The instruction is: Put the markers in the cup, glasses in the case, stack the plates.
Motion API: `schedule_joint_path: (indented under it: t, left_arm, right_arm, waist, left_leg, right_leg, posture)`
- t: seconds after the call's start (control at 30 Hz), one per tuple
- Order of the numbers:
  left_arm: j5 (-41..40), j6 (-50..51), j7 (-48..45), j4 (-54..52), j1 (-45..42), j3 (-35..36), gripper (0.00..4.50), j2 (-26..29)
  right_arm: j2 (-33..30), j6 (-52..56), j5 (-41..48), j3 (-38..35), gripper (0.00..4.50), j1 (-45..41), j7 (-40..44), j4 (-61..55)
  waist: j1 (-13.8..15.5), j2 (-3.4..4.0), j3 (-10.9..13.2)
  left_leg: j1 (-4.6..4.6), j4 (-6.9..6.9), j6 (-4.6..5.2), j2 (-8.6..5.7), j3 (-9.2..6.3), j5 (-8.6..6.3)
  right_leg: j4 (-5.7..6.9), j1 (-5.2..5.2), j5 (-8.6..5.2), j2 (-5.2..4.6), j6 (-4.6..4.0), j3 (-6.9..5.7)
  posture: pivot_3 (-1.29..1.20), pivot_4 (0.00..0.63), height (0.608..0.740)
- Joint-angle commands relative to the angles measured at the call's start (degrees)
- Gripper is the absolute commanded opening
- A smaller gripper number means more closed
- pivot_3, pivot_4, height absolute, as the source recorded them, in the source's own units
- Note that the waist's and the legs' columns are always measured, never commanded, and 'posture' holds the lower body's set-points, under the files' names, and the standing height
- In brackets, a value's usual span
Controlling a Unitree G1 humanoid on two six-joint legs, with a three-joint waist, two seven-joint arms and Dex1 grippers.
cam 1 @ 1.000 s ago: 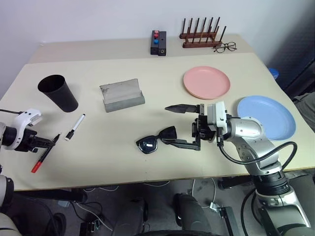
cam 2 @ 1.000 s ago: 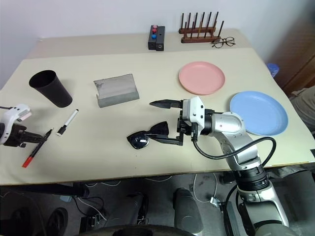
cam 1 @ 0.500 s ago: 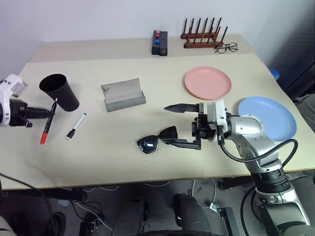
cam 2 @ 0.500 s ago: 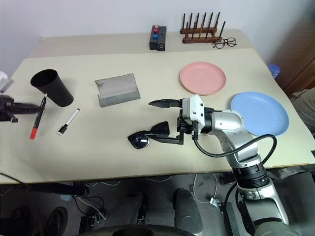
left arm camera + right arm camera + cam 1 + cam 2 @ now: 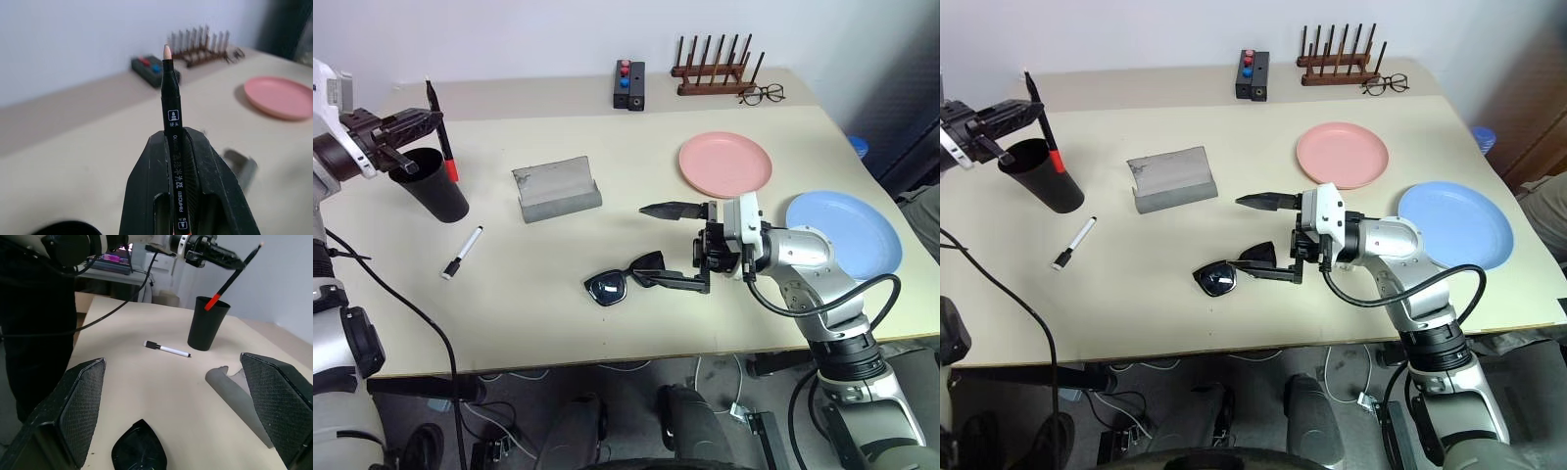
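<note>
1. Over the cup (image 5: 431,183), my left claw (image 5: 419,121) pinches a red-tipped marker (image 5: 440,132) above the rim.
2. I'd centre it, tip down, before releasing.
3. Right claw (image 5: 680,245) gapes empty beside the glasses (image 5: 628,277); second marker (image 5: 462,254) lies on the tabletop (image 5: 529,294).

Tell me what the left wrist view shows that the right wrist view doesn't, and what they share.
Left wrist view: the pink plate, the black button box and the wooden rack towards the table's far edge.
Right wrist view: the open right gripper, one lens of the sunglasses on the table ahead of it, and the white marker lying loose on the table.
Both: the left gripper shut on the black marker, the cup, and the grey case.
</note>
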Motion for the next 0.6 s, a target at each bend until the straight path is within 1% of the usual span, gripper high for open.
schedule_joint_path:
  t: [0.03,0.13,0.2,0.33,0.6]
  left_arm:
    - [1.29,-11.65,5.62,4.88,-3.58,2.60,0.02,1.00]
    - [1.07,-17.09,7.82,9.24,-4.82,3.43,0.02,0.86]
    - [0.45,-19.65,8.80,12.85,-5.68,4.38,0.02,0.69]
    - [2.62,-26.68,11.79,15.86,-5.07,3.29,0.02,0.21]
    - [2.62,-29.53,12.24,19.18,-3.74,3.50,0.02,-0.87]
  right_arm:
    - [1.55,-0.26,1.37,-2.54,4.50,-1.84,-2.50,0.02]
    - [2.67,0.29,2.50,-3.87,4.50,-2.59,-3.98,1.16]
    - [3.44,-0.05,2.56,-4.43,4.50,-2.81,-4.73,1.90]
    - [4.09,-0.48,2.05,-4.29,4.50,-2.70,-5.06,2.53]
    - [4.44,-0.70,1.21,-5.02,4.50,-2.89,-7.18,3.76]
  waist:
    - [0.02,0.00,0.00]
    - [0.09,0.00,0.00]
    - [0.09,0.00,0.00]
    - [0.09,-0.02,-0.01]
    - [0.03,-0.02,-0.01]
  left_leg:
    - [0.01,0.00,0.00,0.00,0.00,0.00]
    - [0.00,0.00,-0.25,-0.02,0.01,0.14]
    - [0.01,0.00,-0.25,-0.02,0.01,0.14]
    - [0.00,0.00,-0.21,-0.03,0.01,0.12]
    - [0.00,0.01,-0.12,-0.04,0.01,0.07]
  right_leg:
    - [0.00,0.00,0.00,0.00,0.00,0.00]
    - [-0.01,0.00,0.00,-0.02,0.01,0.01]
    - [-0.01,0.02,0.00,-0.02,0.01,0.01]
    - [0.00,0.01,0.01,-0.02,0.01,0.00]
    - [0.01,0.01,0.01,-0.02,0.01,0.00]
  posture:
    - [0.00,0.150,0.740]
    - [0.00,0.150,0.740]
    - [0.00,0.150,0.740]
    - [0.00,0.150,0.740]
    - [0.00,0.150,0.740]
